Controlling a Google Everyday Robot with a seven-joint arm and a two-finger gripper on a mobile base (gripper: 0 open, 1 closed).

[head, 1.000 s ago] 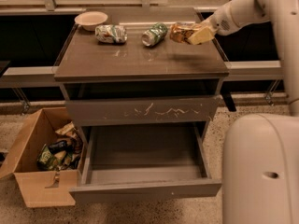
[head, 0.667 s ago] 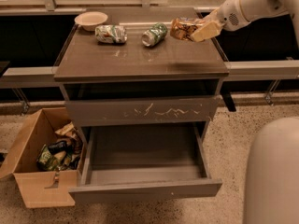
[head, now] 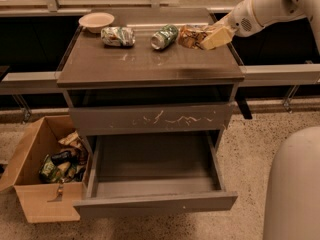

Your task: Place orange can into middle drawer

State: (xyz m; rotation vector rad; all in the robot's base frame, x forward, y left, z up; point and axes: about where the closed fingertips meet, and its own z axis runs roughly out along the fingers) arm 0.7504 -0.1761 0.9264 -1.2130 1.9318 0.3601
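Our gripper (head: 206,37) meets the orange can (head: 189,35) at the back right of the cabinet top (head: 145,64), whether clamped on it we cannot tell, so a weak hold could drop it short of the open middle drawer (head: 155,203) or nudge the green can (head: 164,36) beside it.

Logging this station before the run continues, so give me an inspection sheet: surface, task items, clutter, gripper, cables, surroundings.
Surface: cabinet top, brown, pale scuffs.
Job's things: orange can lying on the top, back right; middle drawer pulled open, nothing seen inside.
Clutter: green can and white-and-green can, both lying down; bowl at back left.
Gripper: gripper at the orange can's right side, over the top.
Cables: nothing seen.
Surroundings: scratched drawer front shut; cardboard box of rubbish on floor, left; robot base at right.
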